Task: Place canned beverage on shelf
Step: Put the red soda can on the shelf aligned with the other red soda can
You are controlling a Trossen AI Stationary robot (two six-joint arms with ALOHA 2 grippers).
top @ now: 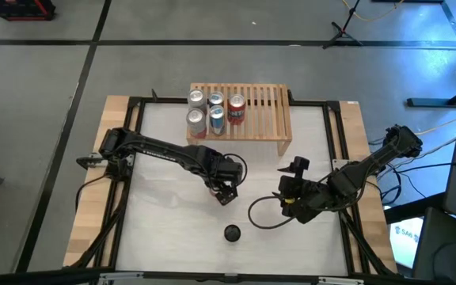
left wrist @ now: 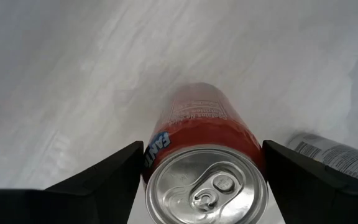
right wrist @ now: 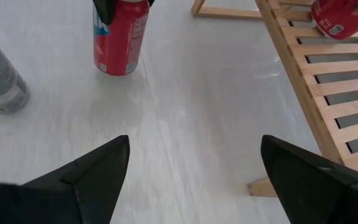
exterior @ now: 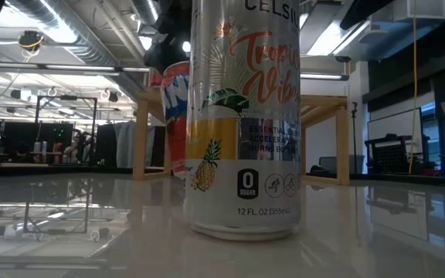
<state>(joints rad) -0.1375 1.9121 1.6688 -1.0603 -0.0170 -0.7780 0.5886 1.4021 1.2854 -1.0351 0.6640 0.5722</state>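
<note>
This looks like a robot lab or big workshop, not a home; the floor (top: 133, 71) is plain grey with dark lines across it; the white table (top: 172, 229) sits in a wood and black metal frame with two robot arms fixed to it; cables (top: 442, 134) trail off to one side; in the low view, shiny pipes and long lights (exterior: 45, 68) run along a bare ceiling; far back stand dark racks and gear (exterior: 68, 143), and a desk with a chair (exterior: 385, 154).
</note>
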